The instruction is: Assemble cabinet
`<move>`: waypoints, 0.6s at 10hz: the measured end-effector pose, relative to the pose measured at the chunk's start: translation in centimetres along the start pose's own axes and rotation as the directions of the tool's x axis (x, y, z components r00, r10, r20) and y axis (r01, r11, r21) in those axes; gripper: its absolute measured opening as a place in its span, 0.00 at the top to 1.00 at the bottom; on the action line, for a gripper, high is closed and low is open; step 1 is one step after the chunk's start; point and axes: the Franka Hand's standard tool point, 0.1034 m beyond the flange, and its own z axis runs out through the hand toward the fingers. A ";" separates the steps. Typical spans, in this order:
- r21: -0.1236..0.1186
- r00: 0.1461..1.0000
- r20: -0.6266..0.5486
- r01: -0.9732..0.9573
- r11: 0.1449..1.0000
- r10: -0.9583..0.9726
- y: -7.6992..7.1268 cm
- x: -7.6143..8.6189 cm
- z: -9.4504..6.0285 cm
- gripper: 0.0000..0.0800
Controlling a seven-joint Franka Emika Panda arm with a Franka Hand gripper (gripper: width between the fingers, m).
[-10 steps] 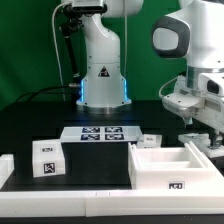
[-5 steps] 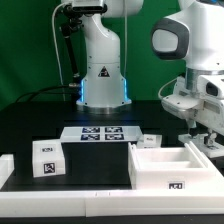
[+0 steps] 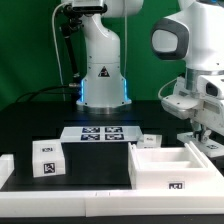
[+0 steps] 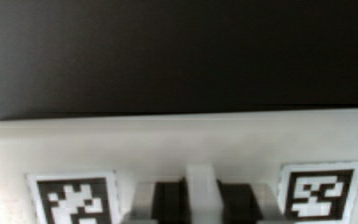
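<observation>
The cabinet (image 3: 168,168) is a large white open box at the front of the exterior view's right, with a tag on its near face. My gripper (image 3: 203,131) is lowered onto a white tagged piece (image 3: 208,143) at the box's far right corner. This piece is separate from the box. In the wrist view that white piece (image 4: 176,150) fills the width and bears two tags. My gripper (image 4: 202,198) shows as two dark fingers (image 4: 165,200) pressed on either side of a thin white rib (image 4: 202,180) between the tags.
The marker board (image 3: 100,133) lies mid-table before the second robot's base (image 3: 103,85). A small white two-tag cube (image 3: 46,160) stands at the front left, with a white strip (image 3: 5,170) at the left edge. A small white block (image 3: 151,141) lies behind the box.
</observation>
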 end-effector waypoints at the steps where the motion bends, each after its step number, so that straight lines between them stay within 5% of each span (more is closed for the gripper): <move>1: 0.000 1.000 0.000 0.000 1.000 0.000 0.0 0.0 0.0 0.92; 3: 0.003 1.000 0.006 -0.024 1.000 0.024 0.0 -0.3 -0.3 0.92; 6: -0.021 0.986 0.060 -0.156 0.988 0.157 -0.2 -3.6 -4.3 0.91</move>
